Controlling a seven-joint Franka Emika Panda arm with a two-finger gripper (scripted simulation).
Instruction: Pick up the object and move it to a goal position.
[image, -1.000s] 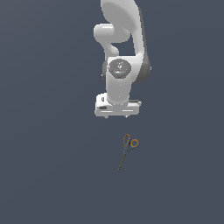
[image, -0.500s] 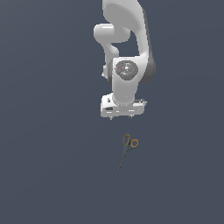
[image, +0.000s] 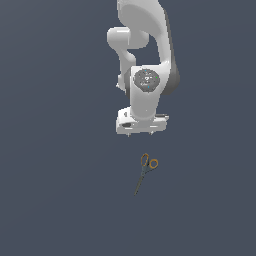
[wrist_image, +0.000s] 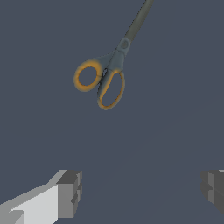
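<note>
1. Arm is hanging down from the top of the exterior view, white links stacked, wrist pointing straight down at the dark grey counter (image: 55, 190).
2. End effector (image: 142, 131) is hovering above the counter, touching nothing; its fingers (wrist_image: 69, 193) are standing wide apart in the wrist view, nothing between them.
3. Scissors (image: 145, 171) are lying flat on the counter, near its middle, well apart from every edge in view.
4. Scissors are sitting just below the end effector in the exterior view, slightly toward the exterior view's right, clear gap between them.
5. Orange-yellow ring handles (wrist_image: 99, 82) are facing the end effector; dark closed blades (wrist_image: 136, 22) are pointing away from it.
</note>
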